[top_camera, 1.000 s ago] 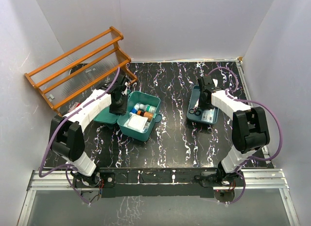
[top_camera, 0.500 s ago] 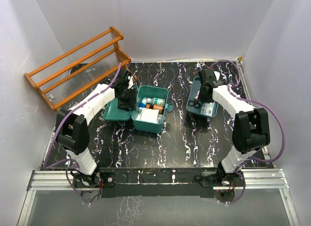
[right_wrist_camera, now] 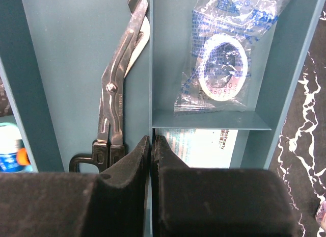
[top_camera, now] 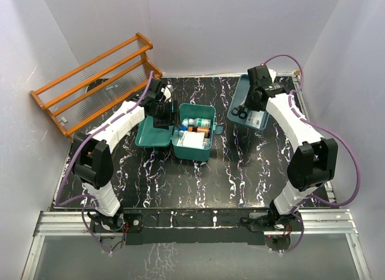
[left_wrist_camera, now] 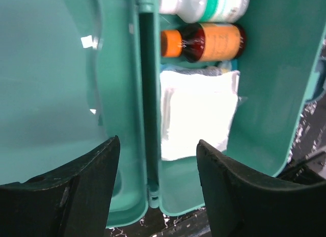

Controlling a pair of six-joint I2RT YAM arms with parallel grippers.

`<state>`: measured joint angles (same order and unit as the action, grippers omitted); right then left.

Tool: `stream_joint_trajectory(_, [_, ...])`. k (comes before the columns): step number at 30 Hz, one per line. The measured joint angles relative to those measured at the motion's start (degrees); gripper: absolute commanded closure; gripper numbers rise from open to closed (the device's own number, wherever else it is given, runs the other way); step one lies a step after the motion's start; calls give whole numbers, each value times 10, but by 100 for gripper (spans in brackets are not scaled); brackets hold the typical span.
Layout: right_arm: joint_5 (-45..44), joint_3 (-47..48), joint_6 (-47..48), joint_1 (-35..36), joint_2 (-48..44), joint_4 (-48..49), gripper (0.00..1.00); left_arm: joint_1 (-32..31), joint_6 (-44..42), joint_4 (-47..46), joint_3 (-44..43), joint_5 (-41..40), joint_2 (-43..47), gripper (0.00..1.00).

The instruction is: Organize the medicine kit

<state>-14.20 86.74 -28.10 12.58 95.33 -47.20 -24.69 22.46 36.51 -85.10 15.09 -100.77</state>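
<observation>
The medicine kit (top_camera: 207,153) is a teal box lying open at the table's middle, its lid (top_camera: 150,137) flat to the left. Inside lie a white bottle (left_wrist_camera: 204,3), a brown bottle with an orange cap (left_wrist_camera: 209,42) and white gauze (left_wrist_camera: 196,114). My left gripper (top_camera: 161,113) is open just above the hinge (left_wrist_camera: 147,120), one finger over the lid (left_wrist_camera: 46,94), the other over the box; it also shows in the left wrist view (left_wrist_camera: 158,145). My right gripper (top_camera: 252,105) is shut on the middle divider of the flat teal tray (top_camera: 246,87), as the right wrist view (right_wrist_camera: 152,140) shows.
The tray (right_wrist_camera: 76,58) holds black-handled scissors (right_wrist_camera: 114,94), a tape roll in a clear bag (right_wrist_camera: 224,63) and a white packet (right_wrist_camera: 204,148). An orange wooden rack (top_camera: 96,81) leans at the far left. White walls close in three sides.
The right gripper has lifted the tray off the table and a little to the back. The open kit has slid right and turned square to the table, with the left gripper moving along over its hinge.
</observation>
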Motion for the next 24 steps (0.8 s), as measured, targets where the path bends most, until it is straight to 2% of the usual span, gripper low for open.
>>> stream_joint_trajectory(3, [-2,44,-9,17,5,-26,100,-1,8,-2,-1,-46,3,35])
stream_joint_trajectory(10, [-6,146,-39,101,56,-70,100,0,25,-29,8,-131,58,36])
stream_joint_trajectory(19, [-1,265,-94,213,170,-118,100,3,34,-34,21,-167,89,54])
stream_joint_trajectory(24, [6,296,-117,248,203,-136,100,4,36,-14,26,-167,70,57])
